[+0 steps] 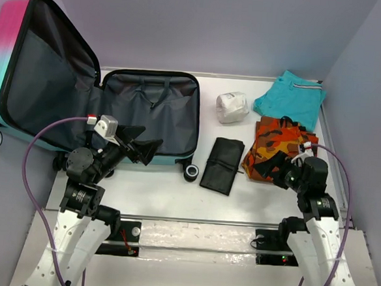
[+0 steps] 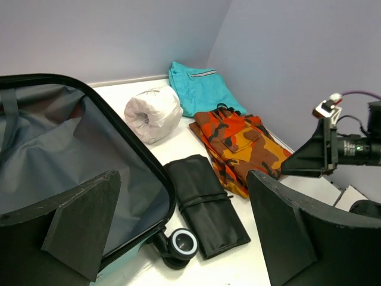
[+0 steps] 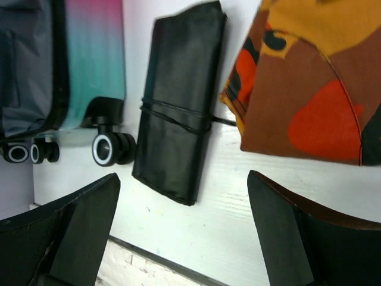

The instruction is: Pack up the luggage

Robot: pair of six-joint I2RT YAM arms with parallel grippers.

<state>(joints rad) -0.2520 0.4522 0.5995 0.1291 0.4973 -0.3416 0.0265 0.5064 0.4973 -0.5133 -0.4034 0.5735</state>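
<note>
While luggage [image 1: 147, 114] lies open, black roll [image 1: 222, 165] sits btwn it & orange clothes [image 1: 279, 144].

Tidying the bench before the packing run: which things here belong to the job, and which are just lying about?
For the job: luggage, open; black roll pouch; orange camouflage garment; teal garment; white bundle.
Lying about: nothing loose in view; only the rig's purple cable.
</note>
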